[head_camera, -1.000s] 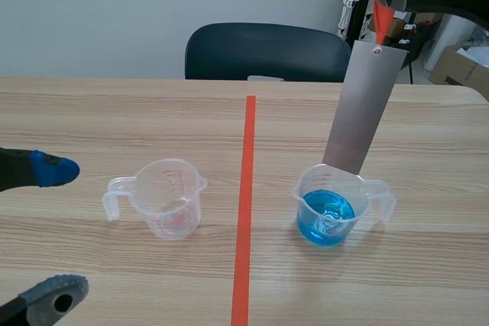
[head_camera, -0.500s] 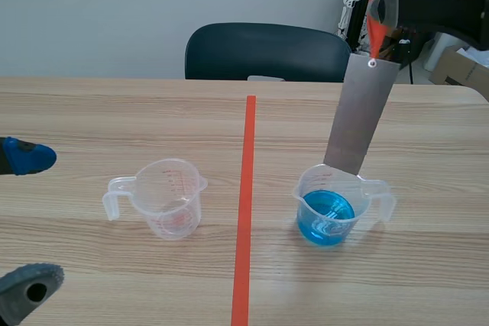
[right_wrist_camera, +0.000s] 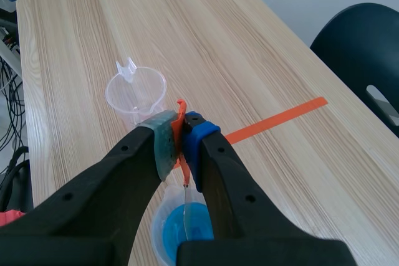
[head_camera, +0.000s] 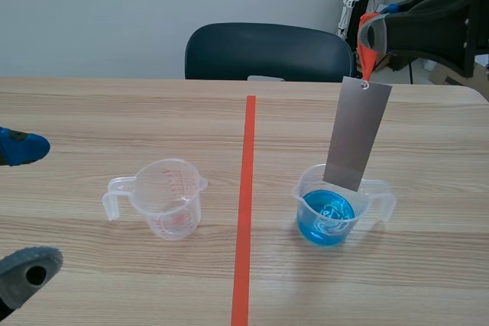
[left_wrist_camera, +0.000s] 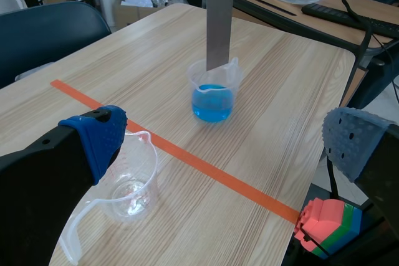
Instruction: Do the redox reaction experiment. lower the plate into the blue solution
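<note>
Nearest, the left hand [head_camera: 27, 211] is held well above the table with its fingers wide apart, holding nothing. Just ahead of it stands the empty measuring cup [head_camera: 170, 198]. Across the tape line sits the cup of blue solution [head_camera: 328, 208]. The metal plate [head_camera: 357, 133] hangs slanted over it, lower edge about level with the cup's rim and not yet in the liquid; whether it is inside the rim I cannot tell. Higher and farther back, the right hand [head_camera: 374, 32] is clamped on the orange strap [head_camera: 368, 55] that carries the plate.

The risk lies in that loose hang — the plate can swing or twist on the strap. If it descends off-centre, its corner could catch the rim and tip the light cup, spilling solution.
</note>
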`<control>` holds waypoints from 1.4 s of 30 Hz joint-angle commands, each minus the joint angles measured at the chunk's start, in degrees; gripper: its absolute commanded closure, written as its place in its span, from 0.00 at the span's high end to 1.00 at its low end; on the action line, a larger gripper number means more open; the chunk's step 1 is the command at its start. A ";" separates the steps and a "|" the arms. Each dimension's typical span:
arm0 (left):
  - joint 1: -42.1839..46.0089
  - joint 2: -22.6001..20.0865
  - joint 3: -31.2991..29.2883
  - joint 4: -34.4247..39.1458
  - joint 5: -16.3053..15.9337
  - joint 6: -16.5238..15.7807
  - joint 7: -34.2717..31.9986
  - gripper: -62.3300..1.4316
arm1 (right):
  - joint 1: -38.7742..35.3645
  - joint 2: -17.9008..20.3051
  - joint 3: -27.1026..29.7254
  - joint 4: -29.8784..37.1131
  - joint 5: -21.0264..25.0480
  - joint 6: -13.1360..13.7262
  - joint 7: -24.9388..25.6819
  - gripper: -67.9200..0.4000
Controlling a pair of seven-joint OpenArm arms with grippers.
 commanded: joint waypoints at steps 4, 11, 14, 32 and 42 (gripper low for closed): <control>-0.15 0.28 -0.15 0.68 -0.37 -0.09 -0.85 1.00 | 0.26 0.31 0.33 0.20 0.33 0.00 1.18 0.01; -0.15 0.28 -0.15 0.68 -0.37 -0.09 -0.85 1.00 | 0.24 0.31 0.33 0.17 0.02 0.00 1.29 0.01; -0.15 0.28 -0.15 0.68 -0.37 -0.09 -0.85 1.00 | 0.24 0.31 0.33 0.15 -0.07 0.00 1.29 0.01; -0.15 0.26 -0.15 0.68 -0.37 -0.11 -1.03 1.00 | 0.22 -4.76 0.33 -3.78 -4.42 0.52 0.98 0.01; -0.15 0.26 -0.15 0.70 -0.37 -0.11 -0.98 1.00 | -0.22 -7.74 0.33 -6.29 -6.58 1.55 0.90 0.01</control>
